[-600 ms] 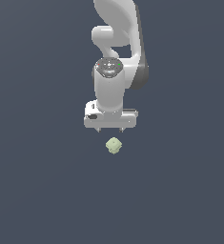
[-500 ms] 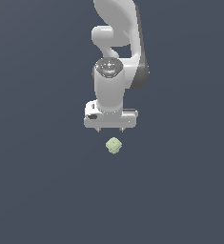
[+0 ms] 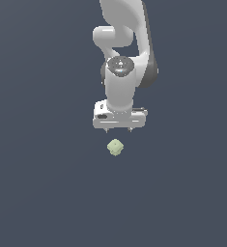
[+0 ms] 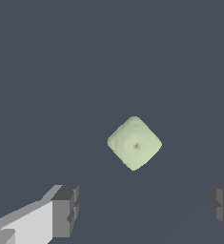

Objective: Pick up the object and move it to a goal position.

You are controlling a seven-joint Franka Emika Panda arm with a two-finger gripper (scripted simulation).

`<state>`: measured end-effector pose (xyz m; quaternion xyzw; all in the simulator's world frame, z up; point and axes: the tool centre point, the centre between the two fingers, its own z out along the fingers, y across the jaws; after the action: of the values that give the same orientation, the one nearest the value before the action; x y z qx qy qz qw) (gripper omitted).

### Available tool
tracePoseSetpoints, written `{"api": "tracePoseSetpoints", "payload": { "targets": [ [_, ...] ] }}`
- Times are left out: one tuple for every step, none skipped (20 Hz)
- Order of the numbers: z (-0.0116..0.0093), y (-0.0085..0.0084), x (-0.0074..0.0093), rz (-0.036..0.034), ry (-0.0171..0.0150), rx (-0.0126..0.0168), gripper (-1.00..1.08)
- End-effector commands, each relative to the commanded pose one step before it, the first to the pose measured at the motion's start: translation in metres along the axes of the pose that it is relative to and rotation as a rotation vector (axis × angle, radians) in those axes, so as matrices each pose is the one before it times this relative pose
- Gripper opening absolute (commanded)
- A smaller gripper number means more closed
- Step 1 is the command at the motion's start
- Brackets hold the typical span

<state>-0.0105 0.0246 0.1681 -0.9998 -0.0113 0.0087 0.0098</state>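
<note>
- The white arm (image 3: 127,58) hangs down over the plain dark grey desk (image 3: 42,183).
- Its tool (image 3: 118,129) is released: the two fingers (image 4: 66,209) stand wide apart with nothing between them.
- The small pale yellow-green lump (image 3: 115,147) lies on the desk just below the tool in the exterior view, clear of both fingers.
- In the wrist view the lump (image 4: 134,143) sits turned like a diamond, apart from the fingertips.

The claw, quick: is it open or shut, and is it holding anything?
Claw: open and empty; the pale green lump lies apart from its fingers.
</note>
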Motion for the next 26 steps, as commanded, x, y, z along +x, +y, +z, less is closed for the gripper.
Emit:
{"api": "tracePoseSetpoints", "payload": {
  "targets": [
    [-0.00007, 0.00007, -0.00027, 0.00234, -0.00023, 0.0004, 1.0],
    [0.00026, 0.00053, 0.00017, -0.00203, 0.00008, -0.00042, 1.0],
    [0.00041, 0.00044, 0.00017, -0.00363, 0.00009, -0.00044, 1.0],
    [0.00057, 0.00033, 0.00017, -0.00524, 0.00009, -0.00044, 1.0],
    [0.00072, 0.00021, 0.00017, -0.00689, 0.00011, -0.00047, 1.0],
    [0.00088, 0.00014, 0.00019, -0.00844, 0.00012, -0.0005, 1.0],
    [0.00103, 0.0001, 0.0002, -0.00994, 0.00013, -0.00054, 1.0],
    [0.00116, 0.00013, 0.00023, -0.01127, 0.00015, -0.00061, 1.0],
    [0.0013, 0.00023, 0.00026, -0.01247, 0.00016, -0.00071, 1.0],
    [0.00144, 0.00036, 0.0003, -0.01378, 0.00018, -0.00083, 1.0],
    [0.00159, 0.00044, 0.00033, -0.01515, 0.00019, -0.00092, 1.0],
    [0.00174, 0.00047, 0.00035, -0.01656, 0.0002, -0.00098, 1.0],
    [0.00189, 0.00046, 0.00036, -0.01806, 0.00021, -0.00101, 1.0],
    [0.00204, 0.00046, 0.00037, -0.01954, 0.00021, -0.00104, 1.0],
    [0.00219, 0.0005, 0.00038, -0.02096, 0.00022, -0.00108, 1.0],
    [0.00234, 0.00055, 0.00039, -0.02239, 0.00023, -0.00112, 1.0],
    [0.00249, 0.00058, 0.00039, -0.02385, 0.00024, -0.00115, 1.0],
    [0.00265, 0.0006, 0.00039, -0.02533, 0.00025, -0.00116, 1.0],
    [0.0028, 0.00062, 0.00039, -0.02679, 0.00027, -0.00116, 1.0],
    [0.00293, 0.00064, 0.00038, -0.0281, 0.00028, -0.00115, 1.0],
    [0.00296, 0.00063, 0.00035, -0.02836, 0.00029, -0.0011, 1.0],
    [0.00296, 0.00062, 0.00033, -0.02837, 0.0003, -0.00103, 1.0],
    [0.00296, 0.0006, 0.0003, -0.02838, 0.00032, -0.00097, 1.0],
    [0.00295, 0.00058, 0.00027, -0.02839, 0.00034, -0.0009, 1.0],
    [0.00295, 0.00057, 0.00025, -0.02839, 0.00037, -0.00084, 1.0],
    [0.00295, 0.00055, 0.00023, -0.0284, 0.0004, -0.00078, 1.0]
  ]
}}
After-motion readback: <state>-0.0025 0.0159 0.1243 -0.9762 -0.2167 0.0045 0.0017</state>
